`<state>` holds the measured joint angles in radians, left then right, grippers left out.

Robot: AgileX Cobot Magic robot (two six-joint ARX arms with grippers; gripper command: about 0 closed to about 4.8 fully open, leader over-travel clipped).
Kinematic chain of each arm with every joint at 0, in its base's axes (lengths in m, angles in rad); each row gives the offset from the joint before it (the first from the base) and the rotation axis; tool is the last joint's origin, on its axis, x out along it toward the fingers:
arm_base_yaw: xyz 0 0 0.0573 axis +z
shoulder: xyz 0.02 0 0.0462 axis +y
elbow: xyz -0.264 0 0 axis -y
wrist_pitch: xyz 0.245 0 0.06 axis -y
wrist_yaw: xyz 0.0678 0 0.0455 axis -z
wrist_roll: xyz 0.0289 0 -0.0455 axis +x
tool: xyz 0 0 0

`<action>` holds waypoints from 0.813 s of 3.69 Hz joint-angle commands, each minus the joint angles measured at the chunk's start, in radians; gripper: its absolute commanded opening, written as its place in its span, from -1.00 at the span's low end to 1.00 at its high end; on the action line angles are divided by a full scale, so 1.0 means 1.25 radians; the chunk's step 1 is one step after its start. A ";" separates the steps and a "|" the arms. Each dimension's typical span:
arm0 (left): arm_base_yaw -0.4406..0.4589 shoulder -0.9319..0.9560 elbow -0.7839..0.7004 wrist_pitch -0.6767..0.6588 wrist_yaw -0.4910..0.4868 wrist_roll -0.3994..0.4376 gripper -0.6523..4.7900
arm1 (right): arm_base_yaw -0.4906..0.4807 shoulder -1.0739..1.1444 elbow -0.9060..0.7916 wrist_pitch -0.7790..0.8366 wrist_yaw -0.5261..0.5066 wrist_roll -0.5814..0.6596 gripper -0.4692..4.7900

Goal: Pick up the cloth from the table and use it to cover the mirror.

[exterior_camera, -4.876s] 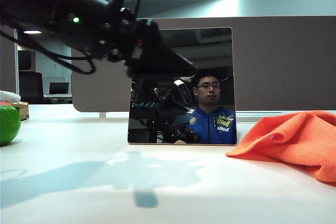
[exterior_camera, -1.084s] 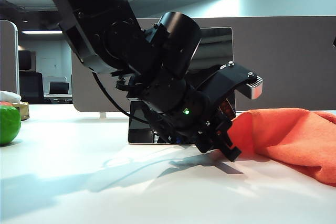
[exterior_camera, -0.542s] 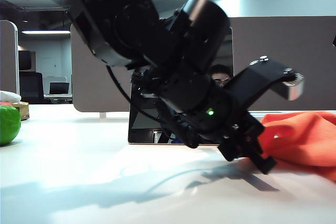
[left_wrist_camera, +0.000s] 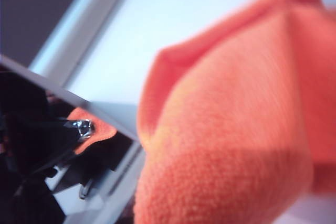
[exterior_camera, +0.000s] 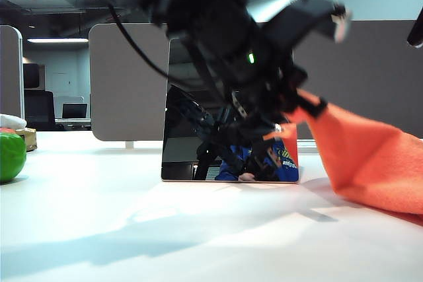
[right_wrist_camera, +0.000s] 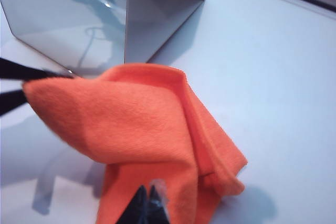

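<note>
At far left, a green object (exterior_camera: 11, 156) rests on the white desk (exterior_camera: 132, 229). Centre: the mirror (exterior_camera: 185, 137) stands upright before a grey-brown divider (exterior_camera: 125, 84). The left end effector (exterior_camera: 294, 105), clamped on one corner of the orange cloth (exterior_camera: 360, 160), holds it raised beside the mirror's right edge; the cloth's far end lies on the desk. The right end effector (right_wrist_camera: 148, 205), fingers together, hovers above the cloth.

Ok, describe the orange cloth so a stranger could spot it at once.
Start at the broad white table and find the upright frameless mirror with its dark reflective face near the middle. Just right of it, a fuzzy bright orange microfibre cloth slopes up from the tabletop to the shut left gripper. Nothing else there is a big orange cloth.
</note>
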<state>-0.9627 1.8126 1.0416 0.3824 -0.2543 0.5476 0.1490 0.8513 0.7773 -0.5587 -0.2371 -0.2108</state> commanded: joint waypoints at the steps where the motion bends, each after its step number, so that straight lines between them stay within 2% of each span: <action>1: 0.015 -0.290 0.000 -0.087 -0.105 0.014 -0.78 | 0.000 -0.118 0.078 0.045 -0.025 0.064 -0.83; 2: -0.018 -0.335 -0.001 -0.162 -0.102 0.022 -0.78 | 0.000 -0.101 0.029 -0.023 -0.076 -0.007 -0.15; 3: -0.022 -0.352 -0.001 -0.180 -0.108 0.022 -0.78 | 0.001 -0.101 0.009 -0.031 -0.086 -0.047 0.04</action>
<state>-0.9924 1.3819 1.0386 0.1589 -0.3824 0.5739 0.1493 0.7261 0.7952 -0.6025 -0.3359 -0.2382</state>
